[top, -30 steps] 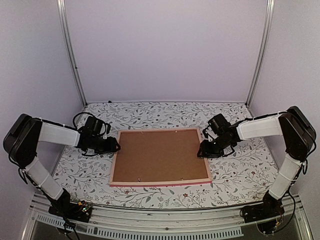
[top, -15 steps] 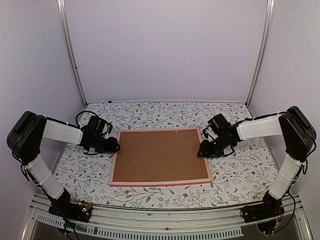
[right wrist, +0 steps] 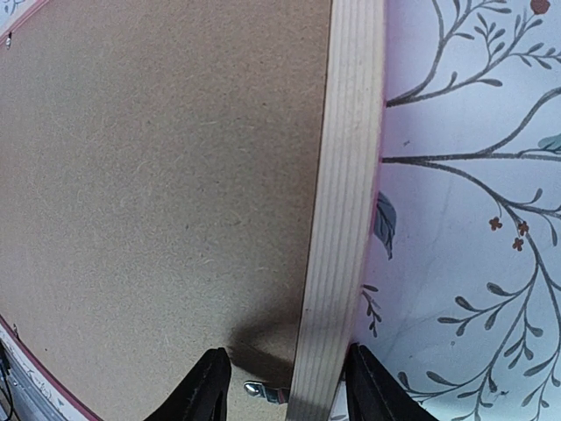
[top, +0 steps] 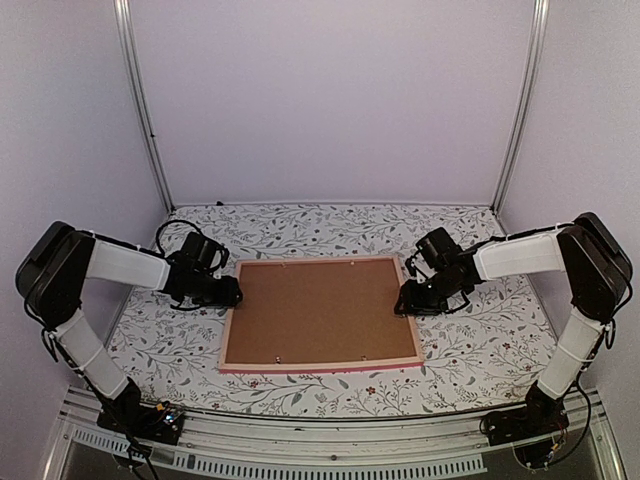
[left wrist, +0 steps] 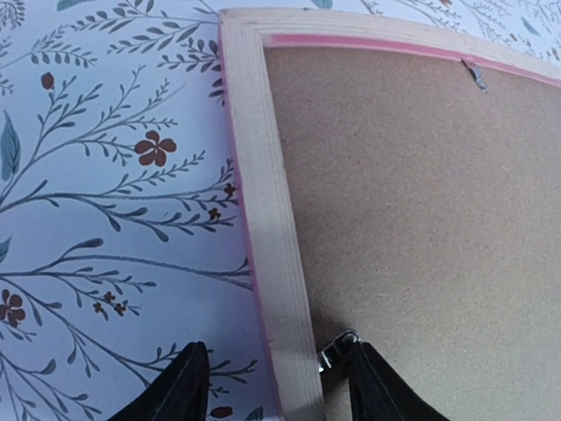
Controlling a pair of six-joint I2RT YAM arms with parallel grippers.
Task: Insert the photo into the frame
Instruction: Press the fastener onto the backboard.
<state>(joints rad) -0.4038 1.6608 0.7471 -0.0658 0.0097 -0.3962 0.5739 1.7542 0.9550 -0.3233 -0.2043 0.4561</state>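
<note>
The frame (top: 320,366) lies face down in the middle of the table, its brown backing board (top: 320,310) up and pink edges showing. The photo is out of view. My left gripper (top: 232,293) is open and straddles the left rail (left wrist: 263,202): one finger (left wrist: 180,390) is over the cloth, the other (left wrist: 377,386) is on the board beside a metal tab (left wrist: 333,351). My right gripper (top: 403,300) is open astride the right rail (right wrist: 346,202). Its inner finger (right wrist: 206,390) stands off the rail, near a tab (right wrist: 263,388), and its outer finger is against the rail's edge.
A floral cloth (top: 470,340) covers the table. Purple walls and two metal posts (top: 140,100) close it in at the back and sides. Another metal tab (left wrist: 476,74) sits at the board's far edge.
The left arm has shifted a little towards the frame, and its gripper stays at the left rail. The right arm and the frame have not moved.
</note>
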